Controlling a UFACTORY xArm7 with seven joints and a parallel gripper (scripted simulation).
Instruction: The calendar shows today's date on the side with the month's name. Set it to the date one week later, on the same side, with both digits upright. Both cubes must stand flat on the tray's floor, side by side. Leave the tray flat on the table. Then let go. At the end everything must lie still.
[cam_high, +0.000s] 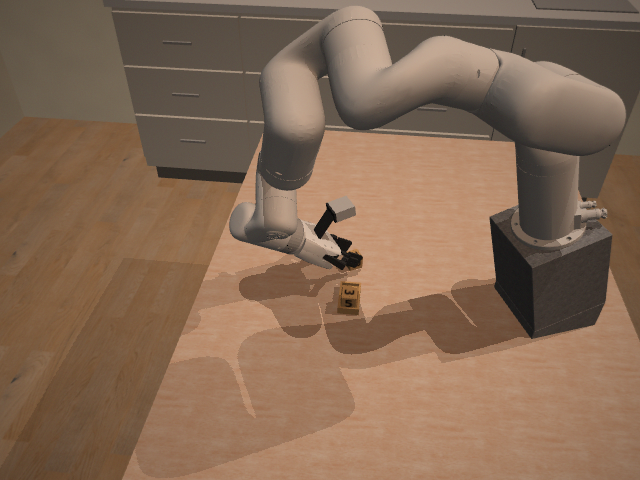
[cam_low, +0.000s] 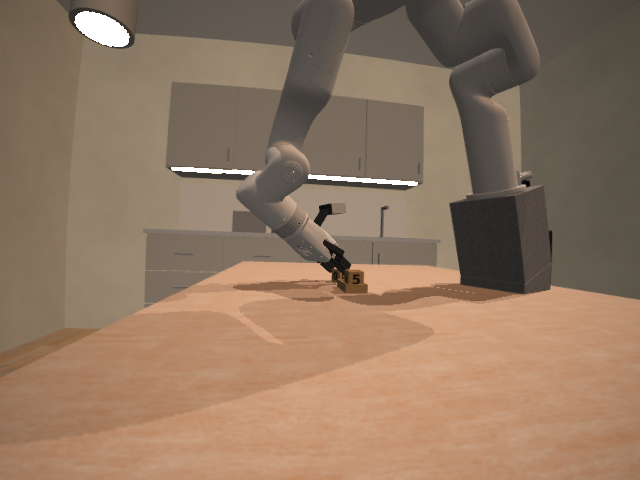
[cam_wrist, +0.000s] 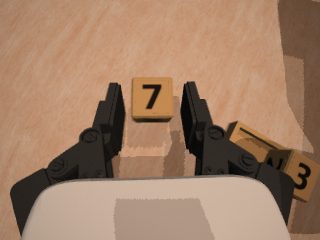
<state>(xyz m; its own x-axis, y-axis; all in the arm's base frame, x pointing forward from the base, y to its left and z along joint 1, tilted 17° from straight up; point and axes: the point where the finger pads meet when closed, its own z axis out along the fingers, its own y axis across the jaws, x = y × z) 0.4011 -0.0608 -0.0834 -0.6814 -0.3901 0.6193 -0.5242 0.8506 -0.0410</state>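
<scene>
"Where is the gripper (cam_high: 347, 258) (cam_low: 338, 263) (cam_wrist: 152, 97)?"

"Low over the table (cam_high: 439, 403) (cam_low: 361, 361) (cam_wrist: 60, 45), fingers apart, a loose cube marked 7 (cam_wrist: 152, 98) in view between them, ungripped."

"And the tray (cam_high: 348, 312) (cam_low: 353, 289) (cam_wrist: 241, 126)?"

"Near the gripper, on the table, holding a cube showing 3 and 5 (cam_high: 349, 297) (cam_low: 355, 277) (cam_wrist: 302, 176)."

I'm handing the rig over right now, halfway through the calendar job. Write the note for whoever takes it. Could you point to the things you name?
Claw (cam_high: 353, 258) (cam_low: 339, 267) (cam_wrist: 152, 97): open, fingers on either side of the loose cube (cam_high: 360, 262) (cam_low: 334, 275) (cam_wrist: 152, 100), not gripping it.
Things: loose cube on the table outside the tray (cam_high: 348, 312) (cam_low: 354, 289) (cam_wrist: 236, 130), its 7 facing the wrist camera. Tray cube (cam_high: 349, 292) (cam_low: 355, 277) (cam_wrist: 301, 175) shows 3 and 5.
Done: tray flat on the table.
Left: grip the loose cube, seat it beside the other, digits upright on the month side, let go. Month name unreadable here; check the target date.
</scene>
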